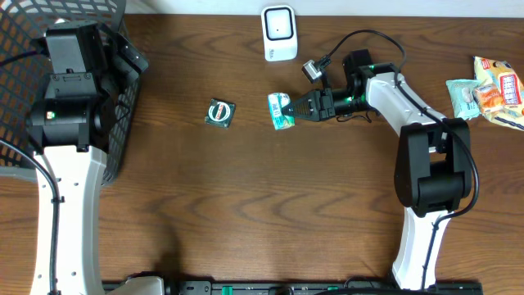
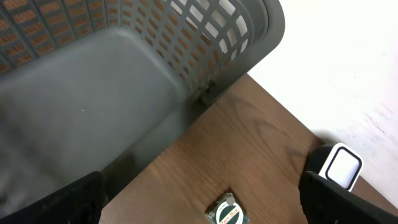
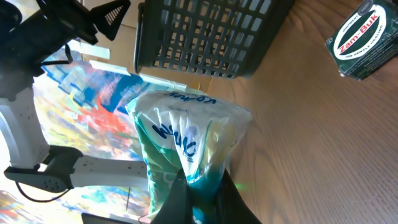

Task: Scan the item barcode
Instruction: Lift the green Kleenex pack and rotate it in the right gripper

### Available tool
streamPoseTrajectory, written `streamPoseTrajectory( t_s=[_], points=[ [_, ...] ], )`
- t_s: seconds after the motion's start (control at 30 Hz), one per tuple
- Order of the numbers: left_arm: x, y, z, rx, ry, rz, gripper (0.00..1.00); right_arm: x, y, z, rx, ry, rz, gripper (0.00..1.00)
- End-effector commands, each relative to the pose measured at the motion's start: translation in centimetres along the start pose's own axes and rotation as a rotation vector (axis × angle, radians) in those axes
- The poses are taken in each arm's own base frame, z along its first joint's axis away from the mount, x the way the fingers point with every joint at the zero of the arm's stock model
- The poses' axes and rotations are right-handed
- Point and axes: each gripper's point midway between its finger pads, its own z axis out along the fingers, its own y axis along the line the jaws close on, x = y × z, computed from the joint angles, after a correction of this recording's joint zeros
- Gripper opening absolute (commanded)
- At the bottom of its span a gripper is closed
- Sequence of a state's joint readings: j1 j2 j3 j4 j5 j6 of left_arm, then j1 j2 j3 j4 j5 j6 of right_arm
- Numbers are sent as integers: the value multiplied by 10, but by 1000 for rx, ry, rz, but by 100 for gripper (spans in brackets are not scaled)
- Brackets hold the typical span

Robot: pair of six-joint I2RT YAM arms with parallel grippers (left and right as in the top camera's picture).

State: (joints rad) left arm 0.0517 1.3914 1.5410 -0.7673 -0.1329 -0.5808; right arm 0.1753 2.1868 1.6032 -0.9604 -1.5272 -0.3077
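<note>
Crinkled teal-white packet (image 1: 278, 113), perhaps lifted

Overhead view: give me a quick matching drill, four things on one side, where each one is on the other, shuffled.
1. scanner
2. green tin
3. green-white packet
4. basket

a. gripped in the right pincer
b. far left
c. back centre
d. lying free, just left of the packet

Pairs: 1-c, 2-d, 3-a, 4-b
</note>
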Motion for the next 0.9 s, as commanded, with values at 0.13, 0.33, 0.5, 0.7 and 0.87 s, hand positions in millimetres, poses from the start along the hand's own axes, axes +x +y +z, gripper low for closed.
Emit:
streamPoseTrajectory(
  t_s=[0.13, 0.33, 0.5, 0.7, 0.87],
  points=[
    [-2, 2, -2, -2, -6, -15, 98, 1, 0, 1, -33, -7, 0, 1],
    [-2, 2, -2, -2, -6, -15, 98, 14, -11, 1, 48, 27, 88, 1],
    [-2, 2, -2, -2, -6, -15, 98, 32, -11, 10, 78, 82, 137, 1],
    [-2, 2, -2, -2, -6, -15, 98, 44, -3, 14, 65, 109, 113, 1],
    [-2, 2, -2, -2, -6, -15, 98, 50, 1, 14, 56, 118, 77, 1]
  ],
)
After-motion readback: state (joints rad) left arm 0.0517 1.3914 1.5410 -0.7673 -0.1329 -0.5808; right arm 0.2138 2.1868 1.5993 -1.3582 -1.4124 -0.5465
